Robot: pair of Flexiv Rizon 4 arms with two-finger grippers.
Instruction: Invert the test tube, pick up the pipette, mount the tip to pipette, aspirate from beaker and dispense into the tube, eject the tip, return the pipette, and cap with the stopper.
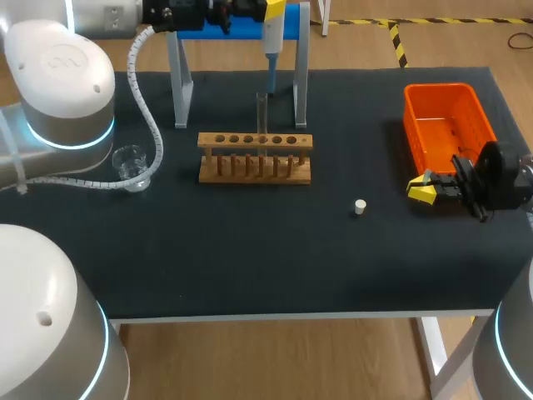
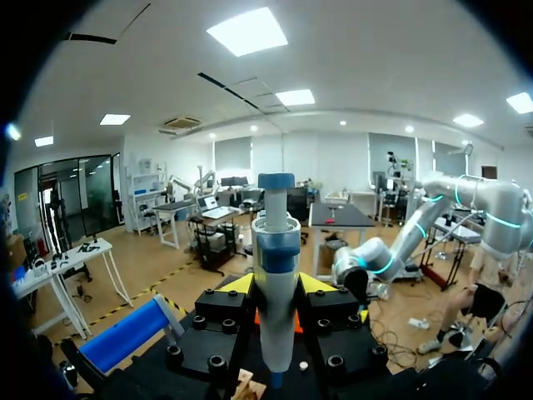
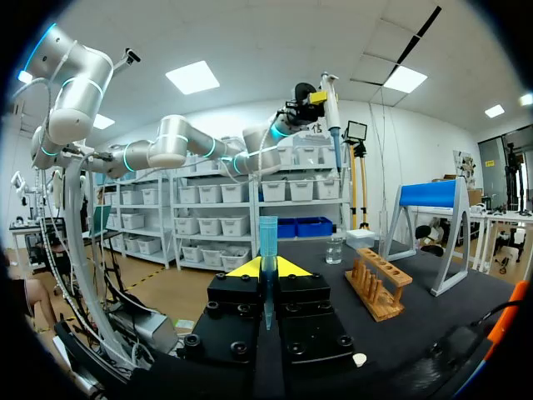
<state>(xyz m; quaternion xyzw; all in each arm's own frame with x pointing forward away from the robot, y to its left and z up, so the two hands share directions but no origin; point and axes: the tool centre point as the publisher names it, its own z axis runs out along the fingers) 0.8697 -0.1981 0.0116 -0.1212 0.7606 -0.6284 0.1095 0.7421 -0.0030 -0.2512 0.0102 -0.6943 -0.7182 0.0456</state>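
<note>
- Tip mounting is judged to be the step in hand. The right claw (image 3: 268, 268) is clamped on a blue tip (image 3: 268, 242), wide end away from the wrist, and sits near the orange bin (image 1: 414, 125).
- Left claw (image 2: 276, 292) is clamped on the pipette (image 1: 271, 42), which hangs vertically, high over the rack (image 1: 255, 158) and well apart from the tip.
- Pipette shaft and tip should be brought onto one axis before contact. Any tilt would likely seat the tip crooked or push it through the fingers.
- Pressure should run straight along that axis, and the right claw should let go only once the tip sits firmly.
- Test tube (image 1: 261, 117) stands upright in the rack, close under the pipette. The approach path should avoid it.
- Surface (image 1: 250, 242) is dark. The beaker (image 1: 132, 165) stands towards the left, beside the arm's hose (image 1: 150, 108). The stopper (image 1: 360, 207) lies between rack and right claw.
- Stand (image 1: 181, 92) with a blue bar rises just behind the rack, limiting room at the rear.
</note>
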